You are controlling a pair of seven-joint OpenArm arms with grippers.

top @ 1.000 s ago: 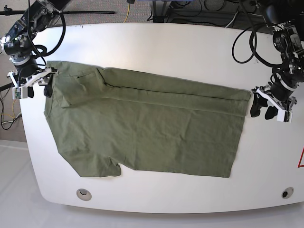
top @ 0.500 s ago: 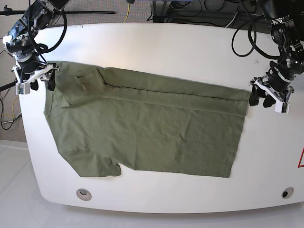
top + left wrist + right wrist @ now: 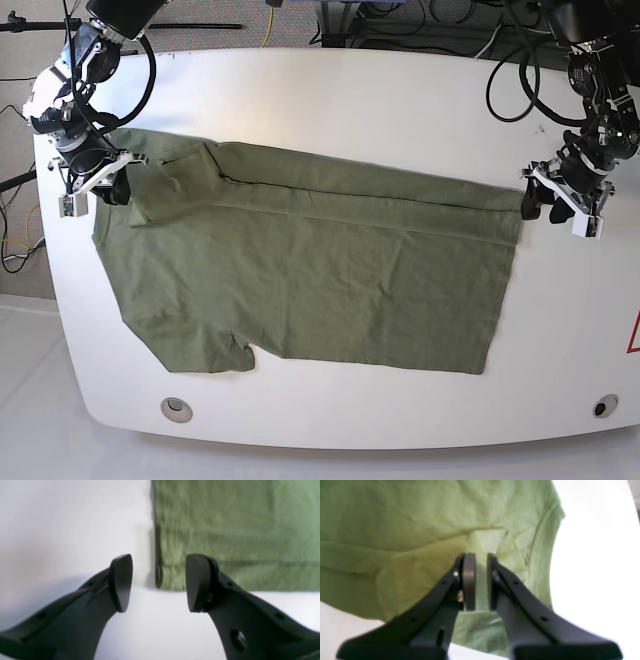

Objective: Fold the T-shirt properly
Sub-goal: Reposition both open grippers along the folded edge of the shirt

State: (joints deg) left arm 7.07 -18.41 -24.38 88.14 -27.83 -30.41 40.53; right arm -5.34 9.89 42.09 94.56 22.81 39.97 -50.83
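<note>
Table (image 3: 330, 90): T-shirt (image 3: 310, 280) is spread flat across it, far edge already folded over. Right gripper (image 3: 481, 580) is set over the collar end, jaws nearly together, grip on cloth unclear. Left gripper (image 3: 158, 582) is held apart, straddling the hem corner, probably for pinching.

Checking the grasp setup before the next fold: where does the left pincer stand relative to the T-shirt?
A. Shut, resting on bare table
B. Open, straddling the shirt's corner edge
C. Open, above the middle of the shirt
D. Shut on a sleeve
B: in the left wrist view the left pincer has its jaws wide apart, with the T-shirt corner between the tips.
</note>
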